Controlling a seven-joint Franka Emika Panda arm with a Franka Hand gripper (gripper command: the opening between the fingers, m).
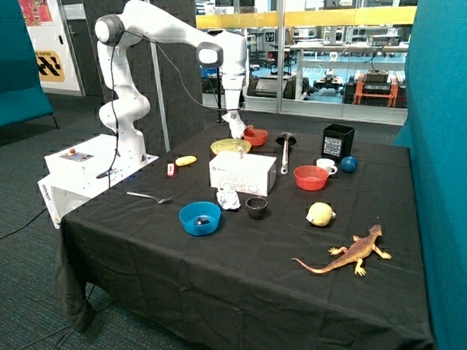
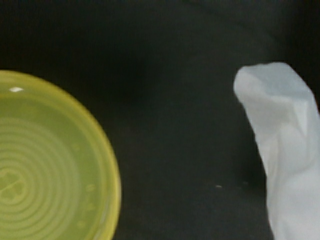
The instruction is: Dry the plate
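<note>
The yellow-olive plate point(image 1: 231, 146) lies on the black tablecloth behind the white box point(image 1: 242, 173). In the wrist view the plate point(image 2: 45, 165) shows ringed grooves and lies flat. My gripper point(image 1: 235, 121) hangs well above the plate's far edge, beside a red-orange bowl point(image 1: 255, 135). It is shut on a white tissue point(image 1: 237, 130) that dangles below it. In the wrist view the tissue point(image 2: 290, 150) hangs over bare cloth beside the plate, not touching it. The fingers themselves are hidden in the wrist view.
A crumpled tissue point(image 1: 229, 196), a blue bowl point(image 1: 200, 217), a small black bowl point(image 1: 256, 207) and a fork point(image 1: 148, 196) lie in front of the box. A black ladle point(image 1: 285, 150), a red bowl point(image 1: 310, 177), a white cup point(image 1: 325, 166), a lemon point(image 1: 319, 214) and a toy lizard point(image 1: 346, 254) lie to the side.
</note>
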